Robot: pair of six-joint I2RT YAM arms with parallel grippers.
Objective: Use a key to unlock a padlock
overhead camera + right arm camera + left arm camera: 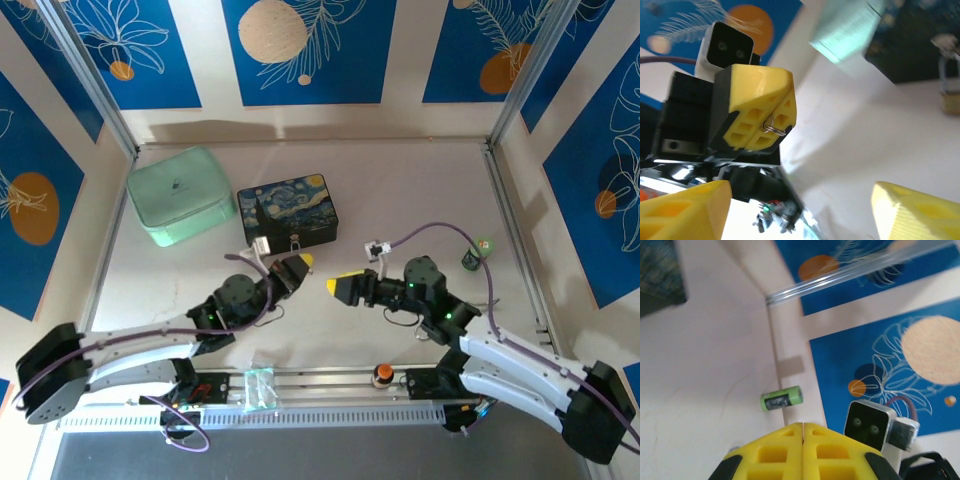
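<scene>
While its yellow fingers press together, left gripper [765, 122] pinches the key [775, 129], a silvery bit poking out of the seam. Right gripper [797, 202] faces it tip to tip, just beside, jaws spread wide, nothing in them. Both sit over a pale matte table [400, 190], boxed by white walls with blue leaf-print panels [350, 60] and metal rails.

The padlock [951, 100], brass body and silver shackle, stands just beyond the left gripper, right at the front of the dark starry tin [288, 212]; touching the tin or not, cannot tell. It is apart from the key. Mint case [180, 195] sits left of the tin, near it.

Green cylinder [781, 399] with a dark label lies by the right rail, well apart from the grippers. Open tabletop runs between the grippers and that rail, and behind the tin to the back wall. Orange-topped thing [382, 375] rests at the near edge between the arm bases.
</scene>
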